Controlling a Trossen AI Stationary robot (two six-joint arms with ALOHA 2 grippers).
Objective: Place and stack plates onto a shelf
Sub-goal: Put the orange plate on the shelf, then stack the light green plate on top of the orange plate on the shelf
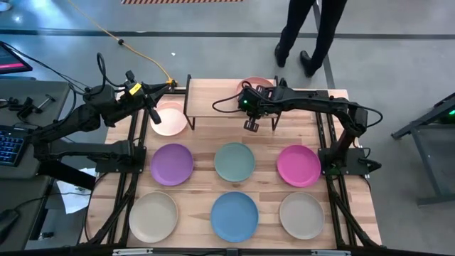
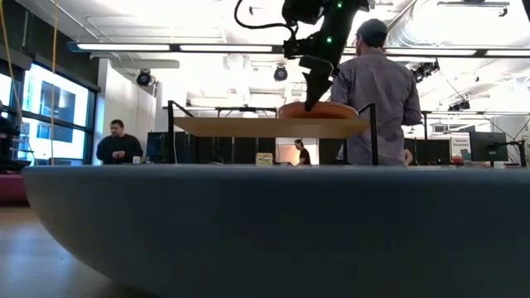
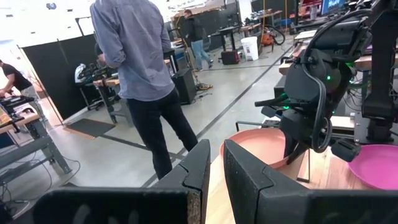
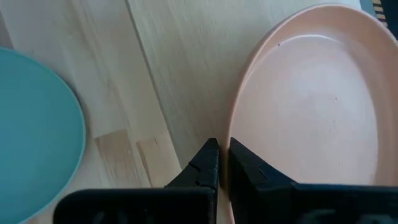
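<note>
Your right gripper [image 1: 251,126] is closed above the front edge of the small light-wood shelf [image 1: 213,107], on the rim of the pale pink round plate [image 1: 257,85] resting there. The left gripper [image 1: 153,116], nearly closed, is empty above the tabletop, where the second pale pink plate [image 1: 169,121] lies; it likely stacks next.

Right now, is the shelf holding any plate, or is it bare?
Holding one: a pale pink plate sits on the shelf, by the right gripper.
</note>
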